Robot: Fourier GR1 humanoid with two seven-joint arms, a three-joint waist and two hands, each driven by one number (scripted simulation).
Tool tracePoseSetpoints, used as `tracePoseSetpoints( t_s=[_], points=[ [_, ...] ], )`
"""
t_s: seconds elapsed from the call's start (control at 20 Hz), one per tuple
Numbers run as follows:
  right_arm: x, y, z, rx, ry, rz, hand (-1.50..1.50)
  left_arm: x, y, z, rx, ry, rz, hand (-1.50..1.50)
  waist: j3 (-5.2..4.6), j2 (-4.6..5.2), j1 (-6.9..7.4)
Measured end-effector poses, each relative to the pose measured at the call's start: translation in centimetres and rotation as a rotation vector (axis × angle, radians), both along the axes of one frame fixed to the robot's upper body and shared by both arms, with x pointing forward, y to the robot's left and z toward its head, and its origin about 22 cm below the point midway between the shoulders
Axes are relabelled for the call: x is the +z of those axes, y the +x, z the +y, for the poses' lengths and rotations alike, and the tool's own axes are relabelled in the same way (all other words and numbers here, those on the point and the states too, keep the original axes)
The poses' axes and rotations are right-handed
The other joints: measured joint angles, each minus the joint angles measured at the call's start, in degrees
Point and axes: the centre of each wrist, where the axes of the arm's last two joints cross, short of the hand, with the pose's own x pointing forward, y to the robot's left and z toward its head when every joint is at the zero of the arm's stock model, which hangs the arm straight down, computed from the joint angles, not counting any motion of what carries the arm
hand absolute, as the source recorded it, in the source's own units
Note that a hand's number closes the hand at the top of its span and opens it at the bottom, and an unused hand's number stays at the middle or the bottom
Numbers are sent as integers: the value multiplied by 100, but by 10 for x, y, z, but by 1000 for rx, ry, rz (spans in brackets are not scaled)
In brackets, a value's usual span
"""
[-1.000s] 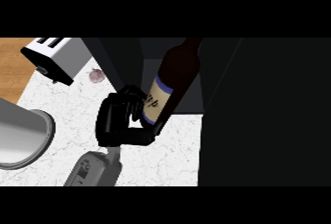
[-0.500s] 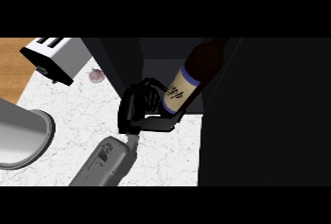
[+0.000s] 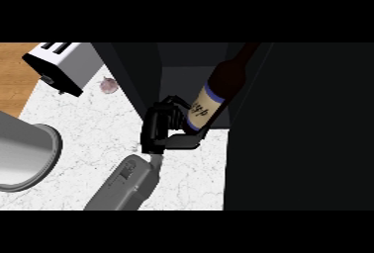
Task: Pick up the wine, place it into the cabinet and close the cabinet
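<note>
Leaning with its neck toward the upper right, the wine bottle (image 3: pixel 219 81) is in the mouth of the dark cabinet (image 3: pixel 139 74) at the upper middle of the frame, and the left hand (image 3: pixel 159 129) has its fingers and thumb curled round its lower part. If the hand opens while the bottle is so tilted, it may tip over inside or roll out onto the counter (image 3: pixel 87 123).
</note>
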Motion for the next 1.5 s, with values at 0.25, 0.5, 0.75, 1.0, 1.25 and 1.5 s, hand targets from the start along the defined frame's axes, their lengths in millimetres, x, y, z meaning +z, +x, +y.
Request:
tracePoseSetpoints(
  t_s=[0.25, 0.5, 0.75, 1.0, 1.25, 1.5],
  points=[
    [5, 5, 1, 4, -1, 2, -150, -19, 9, 6, 20, 6, 34, 150, 1, 4, -5],
    [3, 1, -3, 4, 2, 6, -150, -28, 12, 11, 32, -21, 54, 150, 0, 2, -10],
    [3, -4, -1, 12, 5, 8, -150, -44, 10, 10, 36, -90, 71, 150, -1, 10, -46],
    [6, -3, 0, 13, 8, 13, -150, -48, 26, 15, 27, -116, 78, 150, -1, 13, -47],
    [1, -5, -3, 12, 12, 15, -150, -45, 32, 7, 14, -123, 81, 150, -1, 13, -72],
    [1, 0, -2, 17, 10, 17, -150, -40, 47, 4, 18, -133, 91, 150, -2, 32, -126]
  ],
)
